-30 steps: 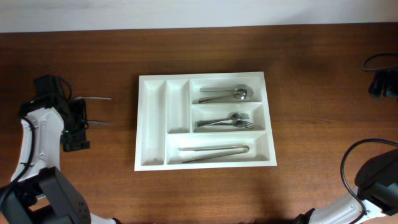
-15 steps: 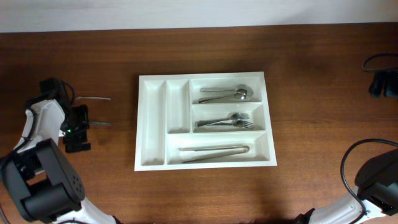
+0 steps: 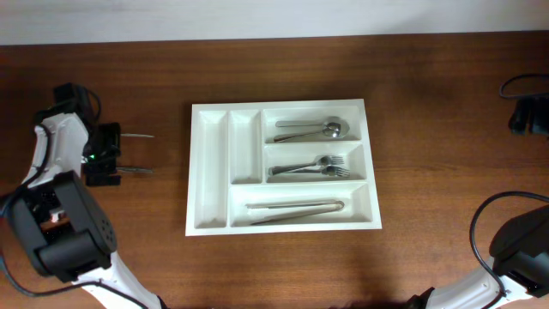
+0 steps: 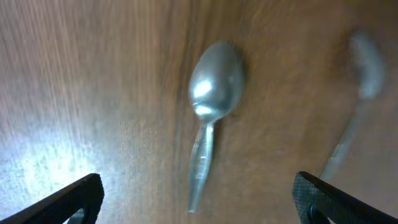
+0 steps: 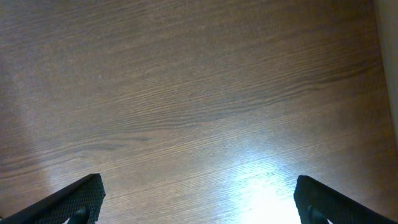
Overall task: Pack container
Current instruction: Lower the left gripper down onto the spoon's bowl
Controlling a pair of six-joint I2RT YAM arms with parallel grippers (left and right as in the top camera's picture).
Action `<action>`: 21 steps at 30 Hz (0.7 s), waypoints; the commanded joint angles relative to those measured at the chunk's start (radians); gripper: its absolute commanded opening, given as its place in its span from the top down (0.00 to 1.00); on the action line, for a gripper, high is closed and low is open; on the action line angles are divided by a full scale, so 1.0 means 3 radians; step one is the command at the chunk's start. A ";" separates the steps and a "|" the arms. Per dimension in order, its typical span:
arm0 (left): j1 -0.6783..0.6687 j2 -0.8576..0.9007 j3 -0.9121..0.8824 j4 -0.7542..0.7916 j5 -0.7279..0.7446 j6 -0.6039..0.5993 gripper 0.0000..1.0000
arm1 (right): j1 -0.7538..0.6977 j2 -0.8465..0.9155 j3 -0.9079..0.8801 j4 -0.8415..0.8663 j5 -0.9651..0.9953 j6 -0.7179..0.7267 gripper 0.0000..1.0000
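The container [image 3: 210,184] lies at the middle of the counter [image 3: 429,103]. Its three wide compartments already hold cutlery; its two narrow ones are bare. At nine o'clock from it, well apart from its wall, a far utensil [image 3: 137,135] and a near utensil [image 3: 137,170] lie loose on the wood. Over the last second the left hand [image 3: 105,156] has drifted slightly toward twelve o'clock and now sits level with the near utensil, spread wide and gripping nothing. Its wrist view shows a spoon [image 4: 214,84] between the fingers, which I read as lining up the next pick. The container lies at three o'clock from this hand. The right hand [image 5: 199,202] is likewise wide open and empty.
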 commanded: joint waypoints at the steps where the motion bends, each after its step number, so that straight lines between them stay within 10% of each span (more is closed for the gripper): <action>1: -0.0010 0.0103 0.0036 -0.0135 -0.0122 0.0024 0.01 | -0.0022 -0.0003 0.0001 -0.0001 0.0005 0.0025 0.01; 21: 0.0043 0.0483 0.0029 -0.0154 -0.0178 0.0270 0.01 | -0.0022 -0.0003 0.0001 0.0000 0.0005 0.0025 0.01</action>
